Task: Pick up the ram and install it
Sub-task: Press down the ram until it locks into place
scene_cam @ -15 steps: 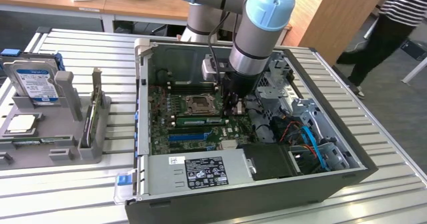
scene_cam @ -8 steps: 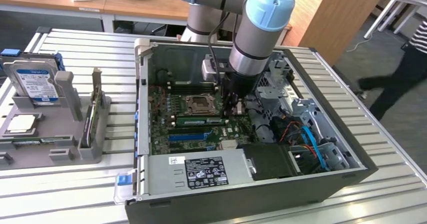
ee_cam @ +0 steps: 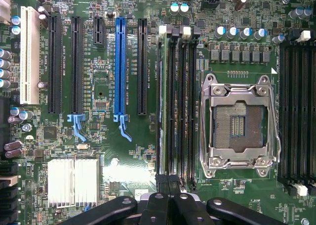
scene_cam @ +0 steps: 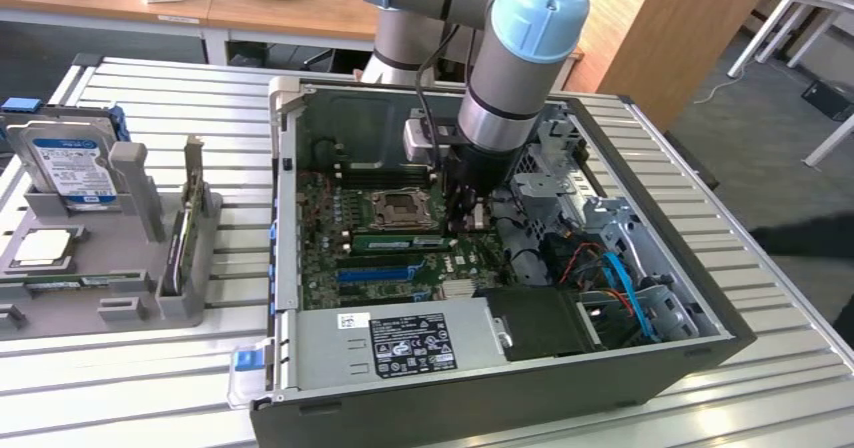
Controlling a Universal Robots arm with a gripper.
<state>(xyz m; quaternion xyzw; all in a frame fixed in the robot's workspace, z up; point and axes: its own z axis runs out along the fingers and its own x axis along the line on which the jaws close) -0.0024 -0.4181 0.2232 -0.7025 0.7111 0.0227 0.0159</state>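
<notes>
Slatted metal worktop (scene_cam: 787, 368) carries an open computer case (scene_cam: 467, 408). Nearest the camera, low in the exterior frame, is a power supply label (scene_cam: 407, 343), its print too small to read. Mid-frame, the ram (scene_cam: 394, 239) stands in a slot just beside the CPU socket (scene_cam: 398, 208). The gripper (ee_cam: 170, 184) is at one end of it with its jaws closed. This looks like the seating step, which calls for straight, even pressure. At the far left, a hard drive (scene_cam: 74, 168) has a blue label that is also illegible.

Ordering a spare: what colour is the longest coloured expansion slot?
Blue, clearest in the wrist view.
</notes>
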